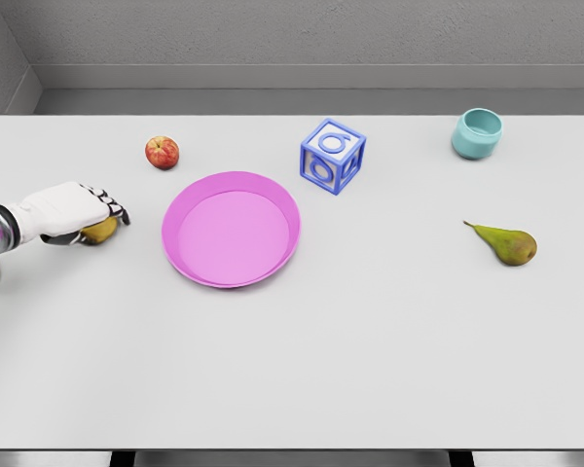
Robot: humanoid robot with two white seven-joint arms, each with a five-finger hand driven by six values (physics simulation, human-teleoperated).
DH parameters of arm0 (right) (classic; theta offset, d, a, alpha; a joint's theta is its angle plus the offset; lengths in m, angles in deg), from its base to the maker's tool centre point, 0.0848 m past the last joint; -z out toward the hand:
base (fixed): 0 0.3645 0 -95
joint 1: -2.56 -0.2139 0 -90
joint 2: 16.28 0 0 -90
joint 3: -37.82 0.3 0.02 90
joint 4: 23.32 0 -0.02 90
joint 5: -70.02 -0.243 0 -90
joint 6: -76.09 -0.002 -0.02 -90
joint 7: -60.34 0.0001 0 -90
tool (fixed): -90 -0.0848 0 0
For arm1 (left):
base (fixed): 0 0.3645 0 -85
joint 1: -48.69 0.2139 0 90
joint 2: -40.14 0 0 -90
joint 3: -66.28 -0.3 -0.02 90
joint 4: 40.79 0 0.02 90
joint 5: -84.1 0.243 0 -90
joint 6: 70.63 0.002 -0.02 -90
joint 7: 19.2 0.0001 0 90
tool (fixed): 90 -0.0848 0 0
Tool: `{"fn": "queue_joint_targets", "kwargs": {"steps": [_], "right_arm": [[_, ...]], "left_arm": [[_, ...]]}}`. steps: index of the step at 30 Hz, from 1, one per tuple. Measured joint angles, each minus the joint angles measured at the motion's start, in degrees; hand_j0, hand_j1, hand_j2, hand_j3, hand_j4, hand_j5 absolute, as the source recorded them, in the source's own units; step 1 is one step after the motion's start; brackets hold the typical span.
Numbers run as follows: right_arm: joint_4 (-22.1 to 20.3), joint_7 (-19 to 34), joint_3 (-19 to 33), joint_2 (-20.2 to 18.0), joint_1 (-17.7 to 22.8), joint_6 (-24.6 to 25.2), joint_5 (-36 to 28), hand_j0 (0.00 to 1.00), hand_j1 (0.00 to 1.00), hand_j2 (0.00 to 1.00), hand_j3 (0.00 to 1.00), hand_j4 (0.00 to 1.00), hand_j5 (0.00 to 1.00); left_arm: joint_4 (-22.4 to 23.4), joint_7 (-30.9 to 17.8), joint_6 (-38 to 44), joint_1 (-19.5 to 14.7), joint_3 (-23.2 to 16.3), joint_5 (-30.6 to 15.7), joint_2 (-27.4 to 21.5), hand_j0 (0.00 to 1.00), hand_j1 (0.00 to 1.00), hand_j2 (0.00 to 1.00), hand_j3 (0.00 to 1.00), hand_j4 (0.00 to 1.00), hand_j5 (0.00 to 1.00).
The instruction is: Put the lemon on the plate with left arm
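Covering lemon (101, 232), left hand (68, 211) palm-down, fingers (115, 209) curled.

A wide, matte white rectangular table (370, 370) fills the scene under soft, even light, backed by a grey textured wall (302, 29).

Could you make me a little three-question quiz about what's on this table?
1. True or false: the pink plate has fruit on it.
2. Which item stands nearest the plate's far right rim: A) teal cup, B) blue letter cube, C) pear?
3. Fill in: the left hand covers a yellowish fruit, seemingly the lemon, to the plate's ____.

Key
1. False: it holds nothing. The apple sits on the table behind it.
2. B.
3. Left.
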State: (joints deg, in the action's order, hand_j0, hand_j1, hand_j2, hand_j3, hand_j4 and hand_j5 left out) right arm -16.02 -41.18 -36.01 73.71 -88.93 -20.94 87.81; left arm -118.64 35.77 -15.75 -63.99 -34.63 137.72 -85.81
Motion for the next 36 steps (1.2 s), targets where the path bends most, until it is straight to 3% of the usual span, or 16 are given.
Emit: {"fn": "queue_joint_targets", "kwargs": {"steps": [7,14,27,36], "right_arm": [[0.00,0.00,0.00,0.00,0.00,0.00,0.00,1.00,1.00,1.00,1.00,1.00,1.00],[0.00,-0.01,0.00,0.00,0.00,0.00,0.00,1.00,1.00,1.00,1.00,1.00,1.00],[0.00,0.00,0.00,0.00,0.09,0.00,0.00,1.00,1.00,1.00,1.00,1.00,1.00],[0.00,-0.01,0.00,0.00,0.09,0.00,0.00,1.00,1.00,1.00,1.00,1.00,1.00]], "left_arm": [[-0.07,0.01,-0.05,-0.18,0.10,-0.70,-1.40,0.51,0.51,0.51,0.51,0.51,0.51],[-1.52,0.02,-0.06,-0.09,0.01,-5.53,-1.59,0.51,0.51,0.51,0.51,0.51,0.51],[-8.58,0.01,-0.08,0.70,-0.14,-16.42,-3.31,0.51,0.51,0.51,0.51,0.51,0.51],[-12.28,0.02,-0.06,0.62,-2.09,-18.61,-2.82,0.50,0.50,0.50,0.50,0.50,0.50]]}}
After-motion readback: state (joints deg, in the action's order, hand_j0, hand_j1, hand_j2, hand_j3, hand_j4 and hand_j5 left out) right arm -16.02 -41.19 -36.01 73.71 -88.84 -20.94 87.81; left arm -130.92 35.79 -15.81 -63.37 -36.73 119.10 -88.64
